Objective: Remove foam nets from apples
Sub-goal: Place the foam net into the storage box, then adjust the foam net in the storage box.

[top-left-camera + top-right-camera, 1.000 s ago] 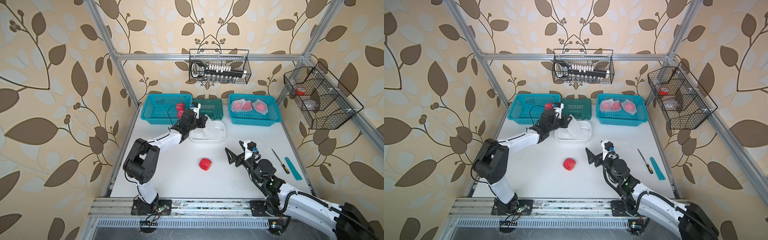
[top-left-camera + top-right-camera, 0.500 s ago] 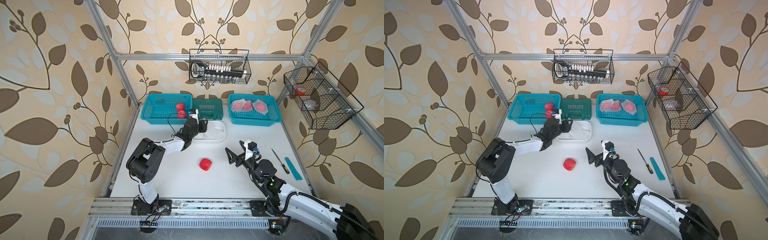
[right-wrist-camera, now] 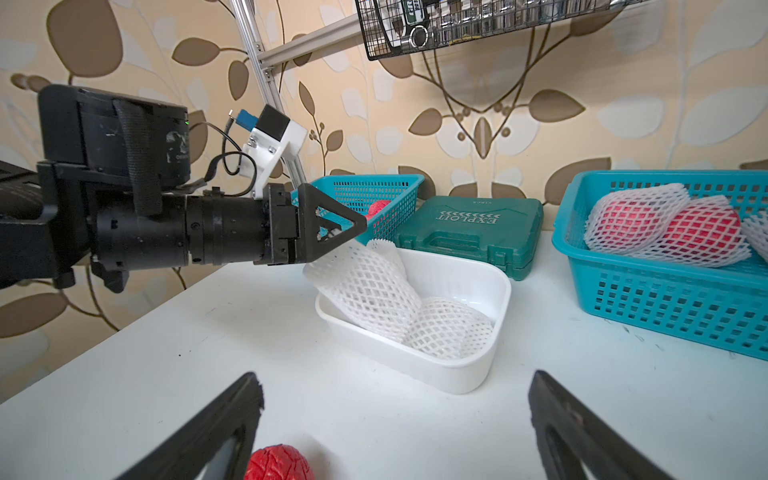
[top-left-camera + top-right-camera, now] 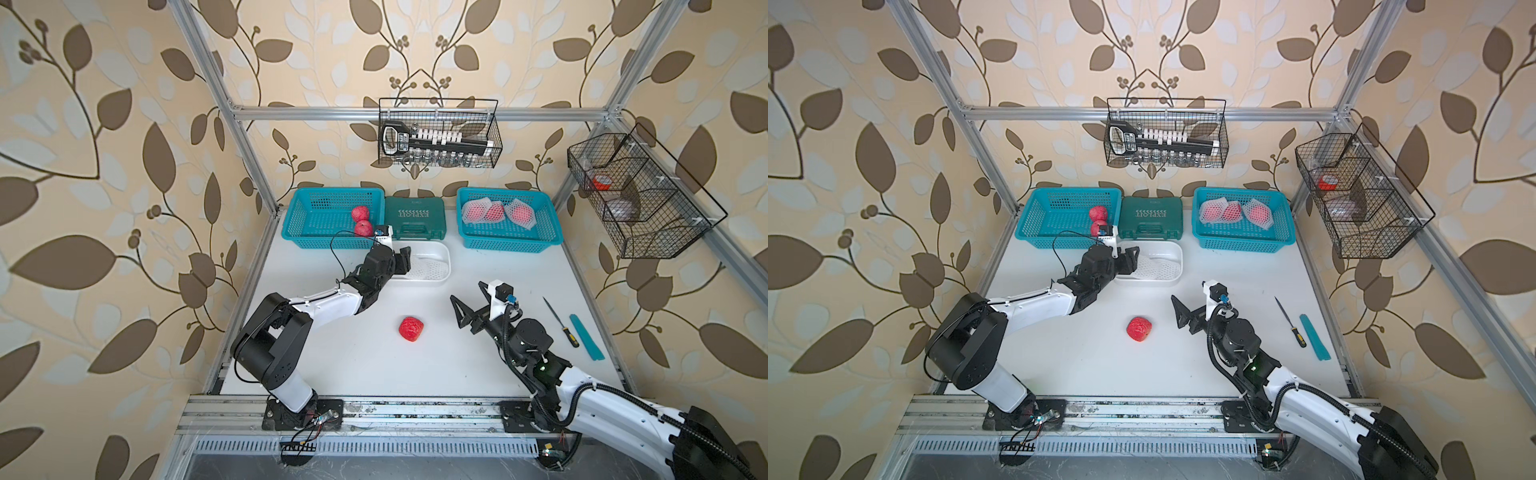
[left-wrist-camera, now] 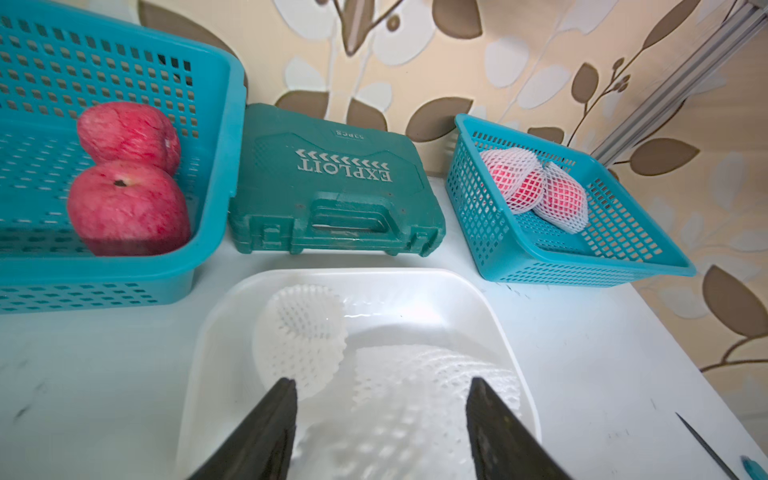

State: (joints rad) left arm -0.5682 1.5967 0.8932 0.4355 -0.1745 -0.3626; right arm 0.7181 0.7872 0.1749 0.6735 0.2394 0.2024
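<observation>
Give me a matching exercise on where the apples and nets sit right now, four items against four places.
Things:
1. two bare apples
2. netted apples
3. empty foam nets
4. lone bare apple

Places:
A. white tub
B. open table
C. teal basket on the left arm's side
D. teal basket on the right arm's side

Pairs: 1-C, 2-D, 3-A, 4-B

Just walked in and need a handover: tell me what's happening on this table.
The left hand is open above the white tub, where empty foam nets lie. The right hand is open too, hovering by a bare apple on the table. Two bare apples sit in one teal basket; three netted apples wait in the other basket.
</observation>
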